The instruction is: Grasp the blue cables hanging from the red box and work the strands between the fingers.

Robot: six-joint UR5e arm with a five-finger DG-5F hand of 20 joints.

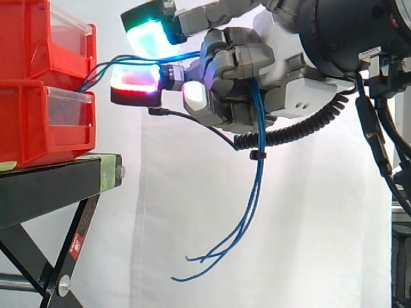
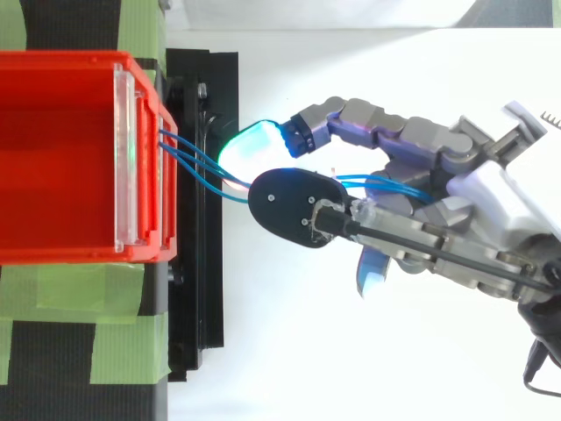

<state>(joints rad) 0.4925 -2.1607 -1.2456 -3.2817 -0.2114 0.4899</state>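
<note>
White curtain behind. Blue cables [image 1: 257, 186] leaving red box [image 2: 145, 254] at 9 o'clock, threaded through hand [image 1: 237, 64] at 3, fingers curled round strands, loose ends dangling toward 6. Grasp seemingly done; working strands between fingers likely left.

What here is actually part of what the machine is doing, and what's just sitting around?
Part of the job: the hand, the blue cables it grips, the red box.
Just there: the black stand, green tape, white curtain.
</note>
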